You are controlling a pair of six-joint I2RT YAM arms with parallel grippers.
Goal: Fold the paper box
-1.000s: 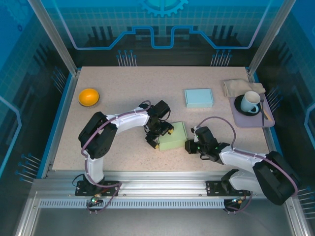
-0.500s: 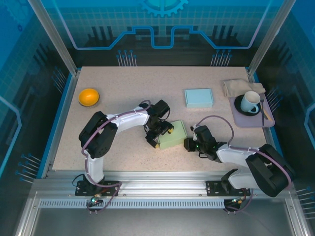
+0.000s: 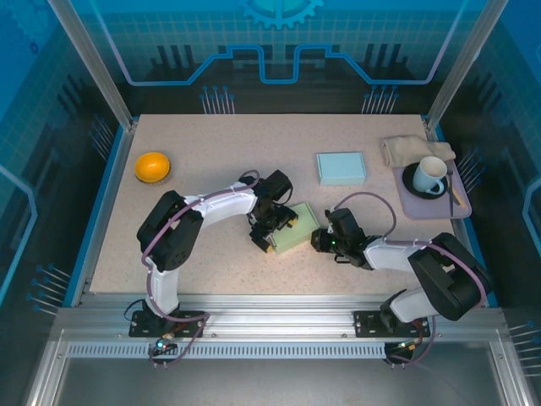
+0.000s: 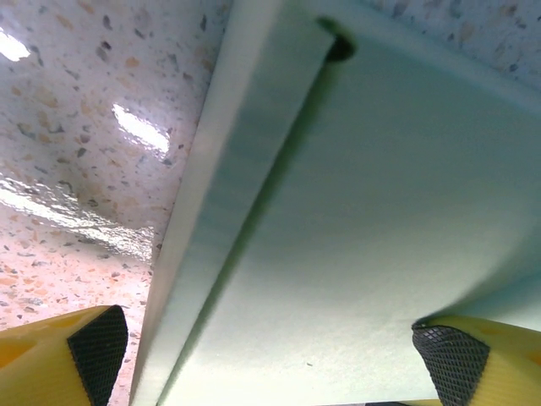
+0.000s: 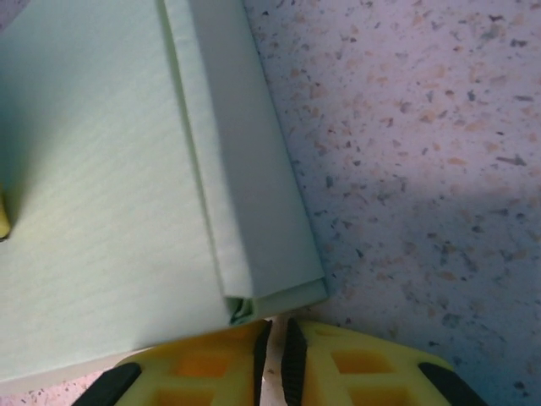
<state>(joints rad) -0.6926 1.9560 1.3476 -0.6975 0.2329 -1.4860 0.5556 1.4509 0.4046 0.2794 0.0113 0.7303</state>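
The paper box (image 3: 296,231) is a light green, flat folded box lying near the table's middle. My left gripper (image 3: 272,230) is over its left end, open. In the left wrist view the box (image 4: 355,211) runs between the wide-spread fingertips (image 4: 97,342), with its long side flap folded along the left. My right gripper (image 3: 321,241) is at the box's right edge. In the right wrist view the gripper (image 5: 272,355) is shut to a thin slit with nothing in it. Its tips press against the box's folded corner (image 5: 270,292).
A closed light blue box (image 3: 341,168) lies behind the green one. An orange bowl (image 3: 153,166) sits at the far left. At the right a purple tray (image 3: 461,207) carries a light blue mug (image 3: 431,176), with a beige cloth (image 3: 406,150) behind it.
My right gripper has slid left across the table up to the box's right edge. The box has shifted slightly left. The left gripper has hardly moved.
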